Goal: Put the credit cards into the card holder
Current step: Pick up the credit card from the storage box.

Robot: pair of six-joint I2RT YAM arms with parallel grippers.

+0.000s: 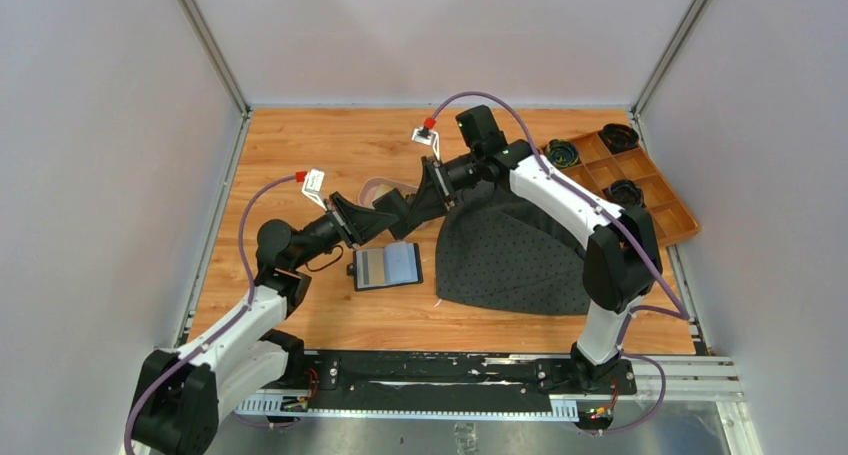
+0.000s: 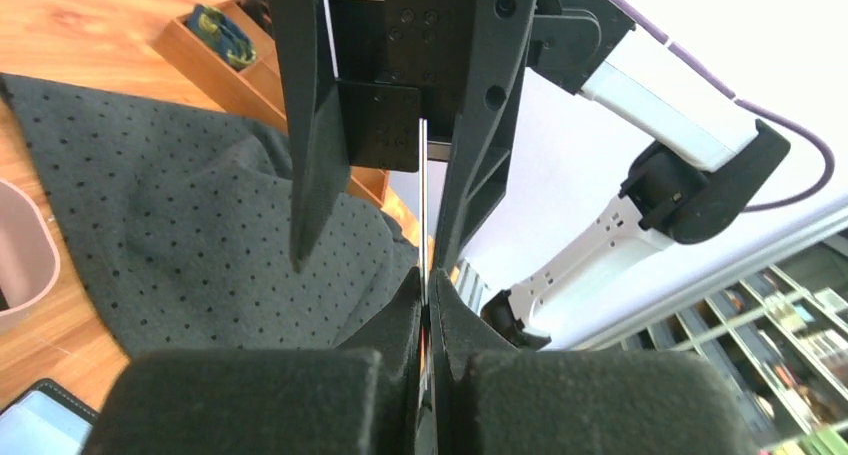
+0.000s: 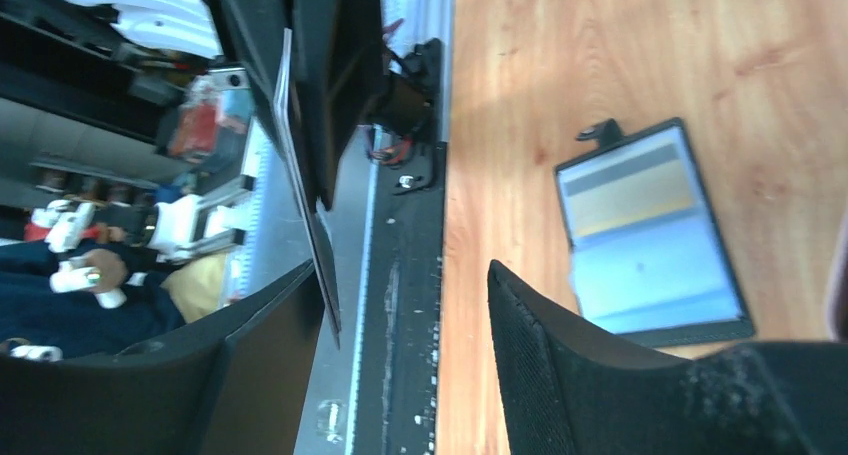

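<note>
- The left jaws are closed on a credit card (image 2: 423, 205), pinching one end of it between the two padded fingers (image 2: 250, 395). In the left wrist view the card stands edge-on and reads as a thin pale line.
- The right jaws stand wide apart and straddle the same card from the opposite end. One finger (image 2: 315, 135) is clear of the card. The other (image 2: 485, 135) lies just beside it, and contact there cannot be confirmed.
- In the top view the two arms meet tip to tip above the table (image 1: 300, 155), left of centre, with the card held in the air between them.
- The card holder (image 1: 387, 267) lies open and flat on the table, just on the arm-base side of that meeting point.
- A gold-yellow card (image 3: 625, 195) and a pale blue-grey card (image 3: 660, 275) show in the holder's pockets. A snap tab (image 3: 600, 132) projects from one edge.
- A pinkish tray (image 2: 25, 250) sits on the table near the jaws and is mostly hidden by them in the top view.
- A dark dotted cloth (image 1: 510, 250) is spread on the table to the right of the card holder, beneath the right arm.
- An orange-brown compartmented box (image 1: 640, 190) sits at the far right corner, skewed to the table edge, with dark round items in several compartments.
</note>
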